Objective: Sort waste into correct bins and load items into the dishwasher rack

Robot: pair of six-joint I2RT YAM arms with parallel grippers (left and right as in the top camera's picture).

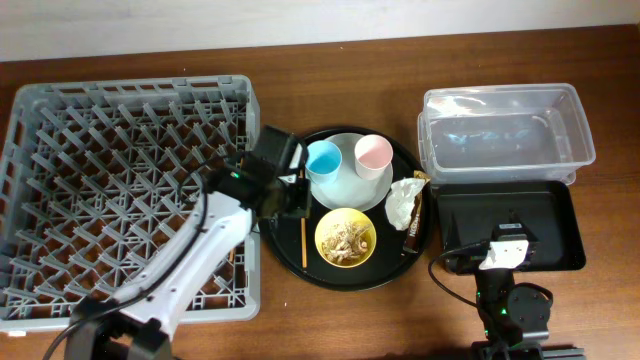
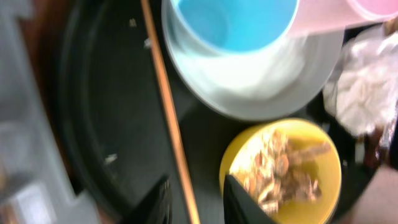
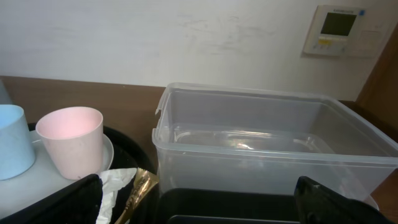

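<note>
Dishwasher rack (image 1: 130,190): one chopstick. Clear tub (image 1: 505,135) and black bin (image 1: 545,215): empty. On the round tray (image 1: 285,250) sit the plate (image 1: 350,190), yellow bowl (image 1: 322,240) of scraps (image 1: 347,240), blue cup (image 1: 323,160), pink cup (image 1: 373,155), napkin (image 1: 405,200) and wrapper (image 1: 413,235). Left pincer (image 2: 198,186) is narrowly apart, above a chopstick (image 2: 168,112), not yet down around it. Right pincer (image 3: 199,199) is wide apart over the black bin. Judged: one chopstick sorted so far.

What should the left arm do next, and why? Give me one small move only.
Probably lower the left gripper to the chopstick. Its fingers stand apart above the stick, which lies flat on the round black tray beside the plate. It does not look pinched yet, so lowering seems the step before gripping and carrying it to the dishwasher rack.
</note>
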